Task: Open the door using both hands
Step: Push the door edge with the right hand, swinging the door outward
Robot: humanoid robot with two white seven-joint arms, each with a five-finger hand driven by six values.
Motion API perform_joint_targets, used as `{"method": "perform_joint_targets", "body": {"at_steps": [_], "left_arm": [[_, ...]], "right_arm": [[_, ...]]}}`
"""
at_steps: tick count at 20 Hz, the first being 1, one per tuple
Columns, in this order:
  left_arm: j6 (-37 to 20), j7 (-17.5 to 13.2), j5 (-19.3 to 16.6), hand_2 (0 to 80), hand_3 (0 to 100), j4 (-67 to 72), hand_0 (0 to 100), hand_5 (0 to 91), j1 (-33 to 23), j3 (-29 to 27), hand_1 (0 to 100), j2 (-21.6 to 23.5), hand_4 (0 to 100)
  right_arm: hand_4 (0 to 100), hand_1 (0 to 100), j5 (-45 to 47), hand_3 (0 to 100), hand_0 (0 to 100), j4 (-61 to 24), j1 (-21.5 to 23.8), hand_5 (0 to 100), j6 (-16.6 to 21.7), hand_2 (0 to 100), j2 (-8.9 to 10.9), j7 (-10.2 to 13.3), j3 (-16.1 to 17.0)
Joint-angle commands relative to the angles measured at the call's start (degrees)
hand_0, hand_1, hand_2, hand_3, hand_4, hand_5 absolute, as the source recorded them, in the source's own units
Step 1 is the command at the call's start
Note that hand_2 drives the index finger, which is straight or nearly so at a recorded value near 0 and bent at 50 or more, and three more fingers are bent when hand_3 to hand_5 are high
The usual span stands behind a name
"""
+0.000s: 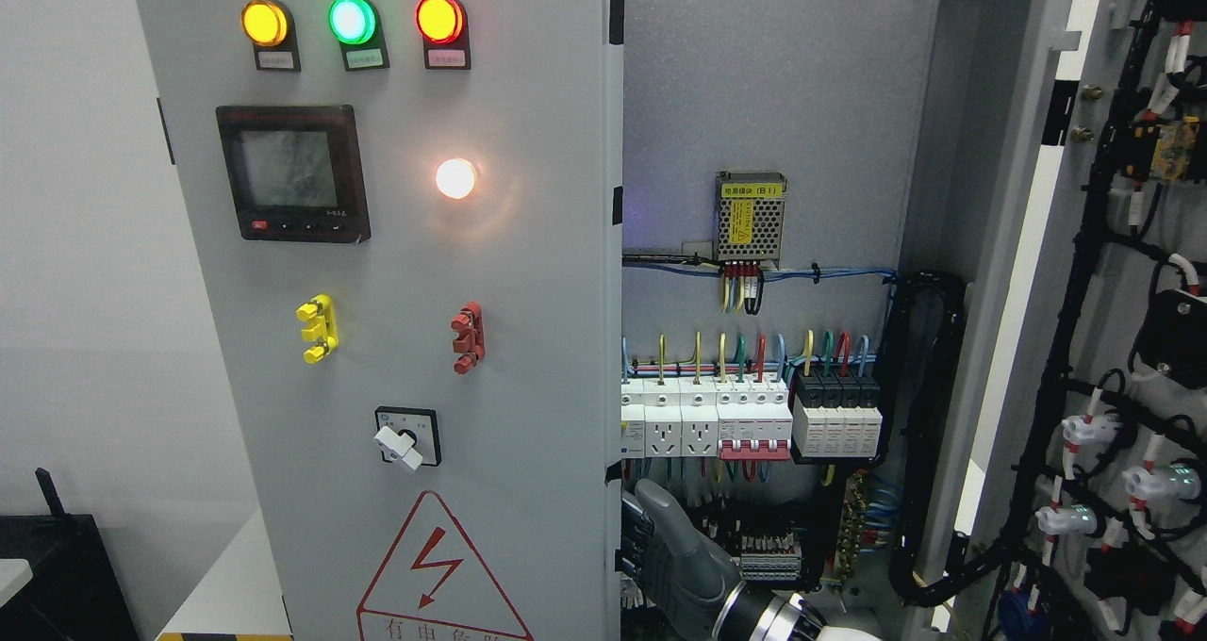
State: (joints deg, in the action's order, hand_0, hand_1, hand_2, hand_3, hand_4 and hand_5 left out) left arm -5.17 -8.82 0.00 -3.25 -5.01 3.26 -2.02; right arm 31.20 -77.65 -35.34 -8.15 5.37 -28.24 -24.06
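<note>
Grey cabinet open | breakers, wiring inside | right robot hand at left door edge

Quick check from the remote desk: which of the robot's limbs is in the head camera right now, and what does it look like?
Only one robot hand shows, at the bottom edge by the left cabinet door's edge. It has a dark grey, matte, smoothly rounded shell with black ribbed finger segments. A shiny silver metal wrist ring joins it to a glossy white forearm cover. No loose cables or markings are visible.
</note>
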Motion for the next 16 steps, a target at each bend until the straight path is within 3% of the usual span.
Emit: {"method": "perform_joint_targets", "body": {"at_steps": [1,3,6,12,16], "left_arm": [[0.0,0.0,1.1,0.0,0,0.0,0,0.0,0.0,0.0,0,0.0,3],[0.0,0.0,1.1,0.0,0,0.0,0,0.0,0.0,0.0,0,0.0,3],[0.0,0.0,1.1,0.0,0,0.0,0,0.0,0.0,0.0,0,0.0,3],[0.0,0.0,1.1,0.0,0,0.0,0,0.0,0.0,0.0,0,0.0,3],[0.0,0.0,1.1,0.0,0,0.0,0,0.0,0.0,0.0,0,0.0,3]], "right_arm": [[0,0,0.8,0,11,-0.3,0.1,0,0.0,0,-0.10,-0.1,-0.9],[0,0,0.9,0,11,-0.3,0.1,0,0.0,0,-0.10,-0.2,-1.8],[0,0,0.9,0,11,-0.3,0.2,0,0.0,0,-0.10,-3.1,-2.2],[0,0,1.0,0,11,-0.3,0.2,0,0.0,0,-0.10,-3.7,-2.2],[0,0,1.0,0,11,-0.3,0.5,0,0.0,0,-0.10,-5.6,-2.2]]}}
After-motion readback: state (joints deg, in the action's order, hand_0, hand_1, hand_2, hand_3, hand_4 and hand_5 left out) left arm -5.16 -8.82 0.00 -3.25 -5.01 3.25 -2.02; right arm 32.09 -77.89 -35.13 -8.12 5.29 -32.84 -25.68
